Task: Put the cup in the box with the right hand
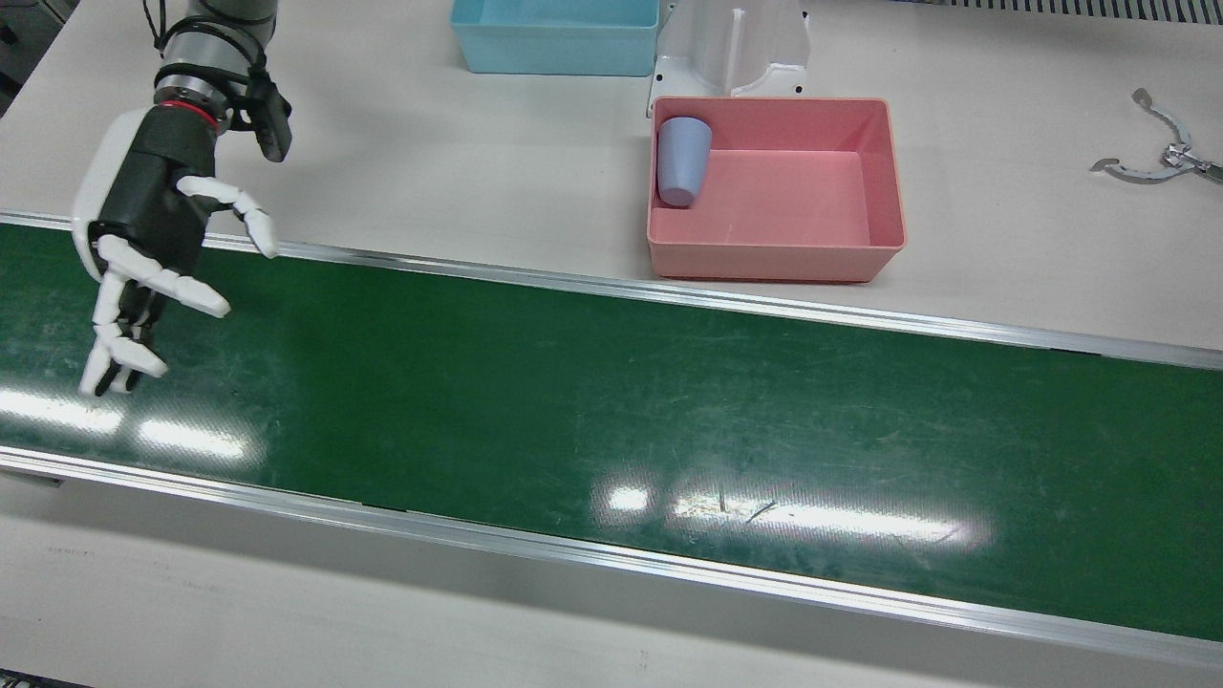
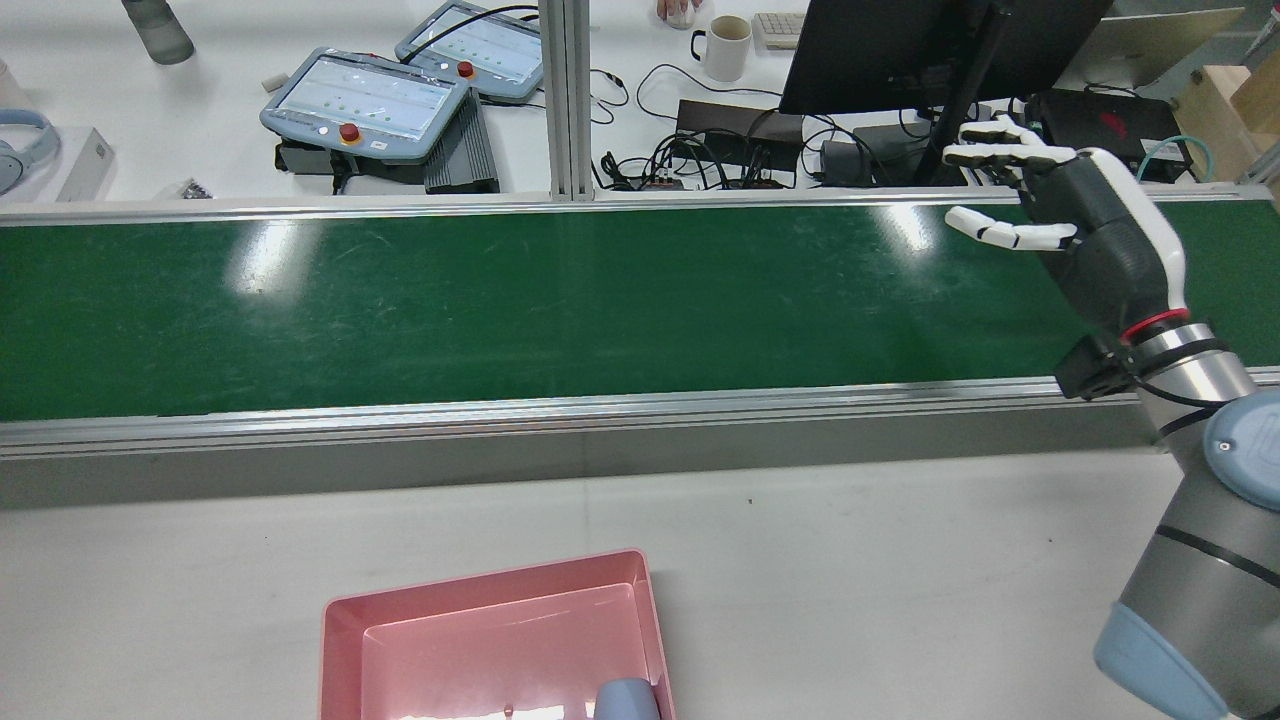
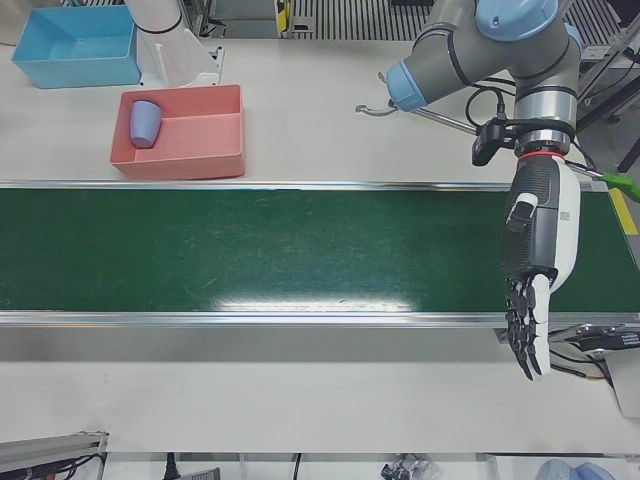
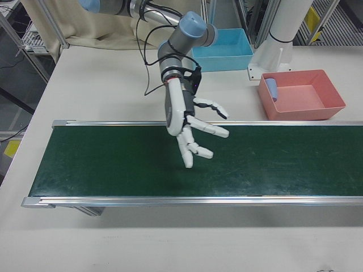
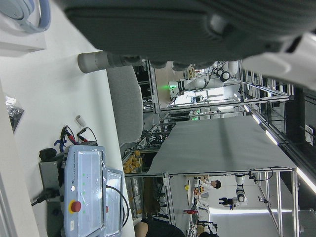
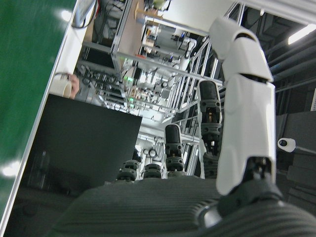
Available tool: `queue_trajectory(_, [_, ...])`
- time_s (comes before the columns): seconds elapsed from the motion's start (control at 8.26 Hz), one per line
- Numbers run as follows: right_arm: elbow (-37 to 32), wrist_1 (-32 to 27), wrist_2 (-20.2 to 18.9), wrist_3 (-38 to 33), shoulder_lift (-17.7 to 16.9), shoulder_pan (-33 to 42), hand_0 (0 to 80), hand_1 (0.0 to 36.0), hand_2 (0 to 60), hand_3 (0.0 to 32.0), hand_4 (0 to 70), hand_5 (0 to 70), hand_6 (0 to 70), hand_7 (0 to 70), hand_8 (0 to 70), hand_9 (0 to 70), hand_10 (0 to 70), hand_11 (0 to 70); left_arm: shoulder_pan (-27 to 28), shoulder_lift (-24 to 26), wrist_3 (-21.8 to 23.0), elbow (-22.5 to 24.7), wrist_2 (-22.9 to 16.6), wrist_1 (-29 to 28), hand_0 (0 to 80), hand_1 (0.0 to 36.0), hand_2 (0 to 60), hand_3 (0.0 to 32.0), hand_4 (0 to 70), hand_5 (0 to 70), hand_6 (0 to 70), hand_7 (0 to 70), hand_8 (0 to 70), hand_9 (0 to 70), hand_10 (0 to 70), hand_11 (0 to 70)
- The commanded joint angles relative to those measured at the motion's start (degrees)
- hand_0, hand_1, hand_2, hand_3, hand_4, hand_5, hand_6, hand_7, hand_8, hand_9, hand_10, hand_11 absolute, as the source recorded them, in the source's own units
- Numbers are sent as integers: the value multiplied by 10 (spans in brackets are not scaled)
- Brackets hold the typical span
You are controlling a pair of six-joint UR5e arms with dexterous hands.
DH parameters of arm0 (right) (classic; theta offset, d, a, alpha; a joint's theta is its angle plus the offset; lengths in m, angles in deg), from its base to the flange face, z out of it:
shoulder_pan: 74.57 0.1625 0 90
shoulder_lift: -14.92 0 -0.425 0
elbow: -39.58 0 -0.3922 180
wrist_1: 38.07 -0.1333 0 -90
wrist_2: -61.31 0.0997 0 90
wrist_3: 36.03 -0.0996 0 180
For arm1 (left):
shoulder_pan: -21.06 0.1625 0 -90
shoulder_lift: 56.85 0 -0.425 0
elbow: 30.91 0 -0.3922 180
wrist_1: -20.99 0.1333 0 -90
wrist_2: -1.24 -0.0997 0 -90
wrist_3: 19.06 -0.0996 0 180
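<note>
I see my right hand (image 1: 143,244) above the green conveyor belt (image 1: 611,411), its white fingers (image 1: 205,298) spread apart and holding nothing. The pale blue plastic cup (image 1: 683,160) is well apart from those fingers: it lies tipped on its side inside the pink rectangular plastic box (image 1: 884,182), tucked in the box's corner nearest the white arm pedestal (image 1: 731,43), on the white table (image 1: 430,143). My left hand (image 3: 535,265) hangs over the far end of the belt, fingers (image 3: 522,335) pointing forward, straight and empty, even farther from the cup. A light blue plastic bin (image 1: 554,38) stands beyond the pink box.
</note>
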Motion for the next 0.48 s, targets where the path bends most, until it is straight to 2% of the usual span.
queue_trajectory(0.0, [-144,-50,-20,1,-26,116,610,199,8,0,347,68,86,316,16,69,47,90,0,-1,1,0,0,0,0,0,0,0,0,0,0,0,0,0,0,0])
queue_trajectory(0.24, [-159,-49,-32,2,-5,146,578,131,0,0,339,56,80,296,14,63,48,88,1,-1,0,0,0,0,0,0,0,0,0,0,0,0,0,0,0,0])
queue_trajectory(0.36, [-160,-48,-32,2,-1,145,570,120,0,0,346,54,82,306,16,69,54,96,0,0,0,0,0,0,0,0,0,0,0,0,0,0,0,0,0,0])
